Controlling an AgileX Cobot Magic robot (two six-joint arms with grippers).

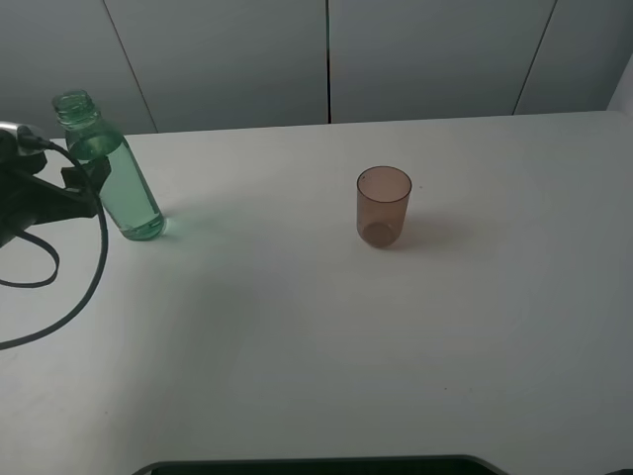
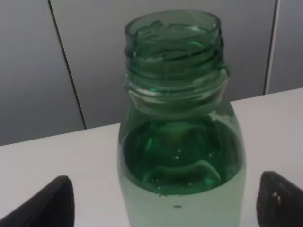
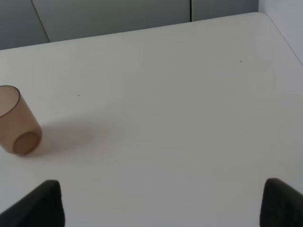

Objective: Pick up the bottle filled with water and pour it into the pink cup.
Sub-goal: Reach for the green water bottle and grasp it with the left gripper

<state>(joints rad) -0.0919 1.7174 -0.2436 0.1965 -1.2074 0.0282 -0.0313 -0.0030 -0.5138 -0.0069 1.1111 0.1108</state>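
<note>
bottle [image 2: 180, 156] base cut off | pink cup [image 3: 16, 123] edge-clipped | left tool [image 2: 166, 203] cropped

White table [image 1: 297, 346] carries two things: bottle [image 1: 124, 188] standing at far left, pink cup [image 1: 384, 206] upright near middle, well apart.
</note>
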